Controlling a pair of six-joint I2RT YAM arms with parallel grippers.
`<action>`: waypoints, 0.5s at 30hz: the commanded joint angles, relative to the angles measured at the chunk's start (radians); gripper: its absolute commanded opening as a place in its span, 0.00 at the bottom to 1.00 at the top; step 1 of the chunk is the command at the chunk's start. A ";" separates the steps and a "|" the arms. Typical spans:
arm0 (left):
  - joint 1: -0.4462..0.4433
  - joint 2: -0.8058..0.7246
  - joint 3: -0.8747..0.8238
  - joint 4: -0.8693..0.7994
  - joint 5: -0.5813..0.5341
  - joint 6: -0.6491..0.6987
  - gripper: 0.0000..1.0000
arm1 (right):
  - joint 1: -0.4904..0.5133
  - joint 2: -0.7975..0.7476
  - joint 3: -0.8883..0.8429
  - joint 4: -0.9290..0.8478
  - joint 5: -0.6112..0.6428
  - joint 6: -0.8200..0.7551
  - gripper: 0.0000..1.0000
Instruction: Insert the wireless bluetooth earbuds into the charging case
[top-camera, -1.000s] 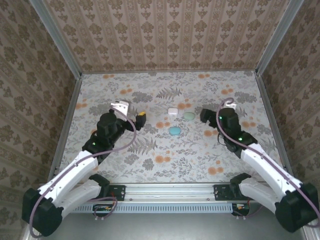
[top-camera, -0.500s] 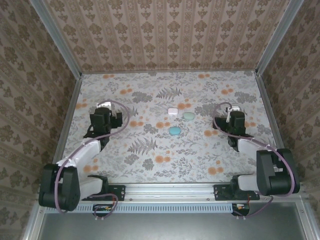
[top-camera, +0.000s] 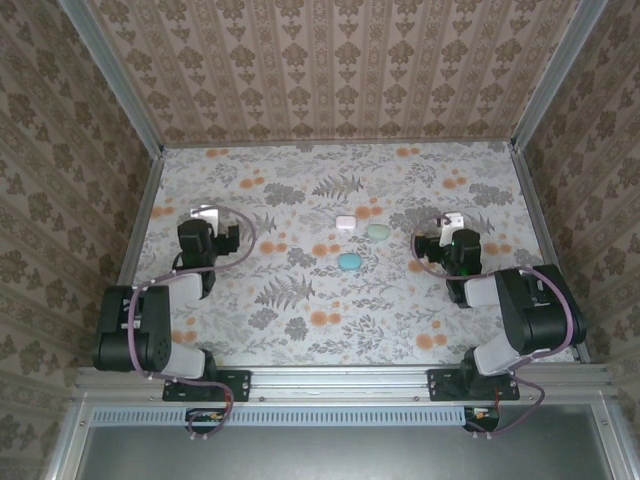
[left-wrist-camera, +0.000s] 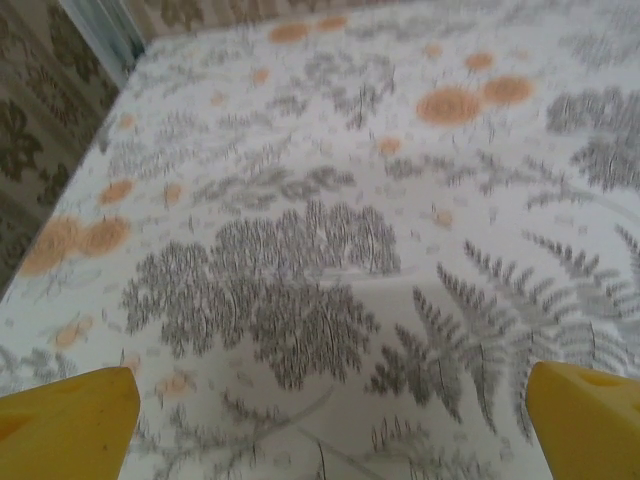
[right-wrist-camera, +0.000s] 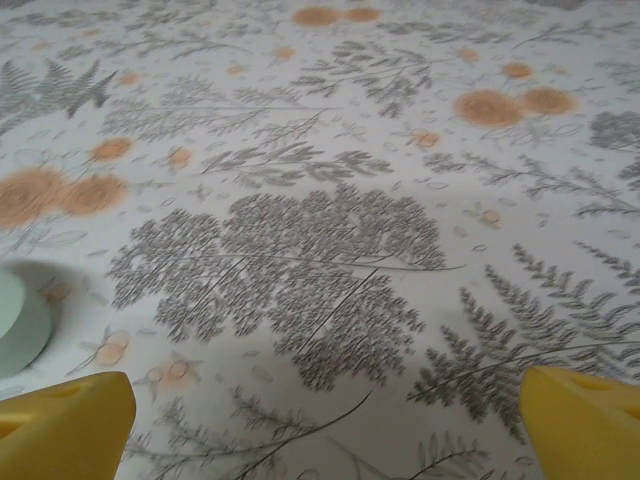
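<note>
Brown damask wallpaper (top-camera: 330, 70) lines three sides of the enclosure. A floral tablecloth (top-camera: 300, 310), printed with grey ferns and orange blossoms, covers the table.

Three rounded charging cases lie near the middle of the cloth. A teal oval plastic case (top-camera: 349, 262) is nearest the arms. A small white rounded-square plastic case (top-camera: 346, 223) sits at its 12 o'clock, and a pale mint oval plastic case (top-camera: 378, 231) at its 1 o'clock, just beside the white one but not touching it. From above I cannot tell whether their lids are up or down.

Both arms sit folded low, the left at the table's 9 o'clock and the right at its 3 o'clock, each well apart from the cases.

The left gripper (left-wrist-camera: 325, 425) is spread wide. Its yellow fingertips (left-wrist-camera: 65, 425) sit in opposite lower corners of the wrist view, with bare fern-printed cloth between them. The right gripper (right-wrist-camera: 322, 425) is equally wide apart and holds nothing. In its wrist view, the mint case's edge lies at 9 o'clock, just beyond the near-left fingertip.
</note>
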 joint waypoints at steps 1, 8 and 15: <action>0.028 0.103 -0.068 0.288 0.083 0.024 1.00 | -0.014 0.001 0.037 0.045 0.123 0.042 1.00; 0.037 0.082 -0.045 0.205 0.000 -0.032 1.00 | -0.002 -0.005 0.044 0.026 0.118 0.023 1.00; 0.027 0.086 -0.046 0.214 -0.022 -0.025 1.00 | -0.008 -0.005 0.048 0.016 0.096 0.027 1.00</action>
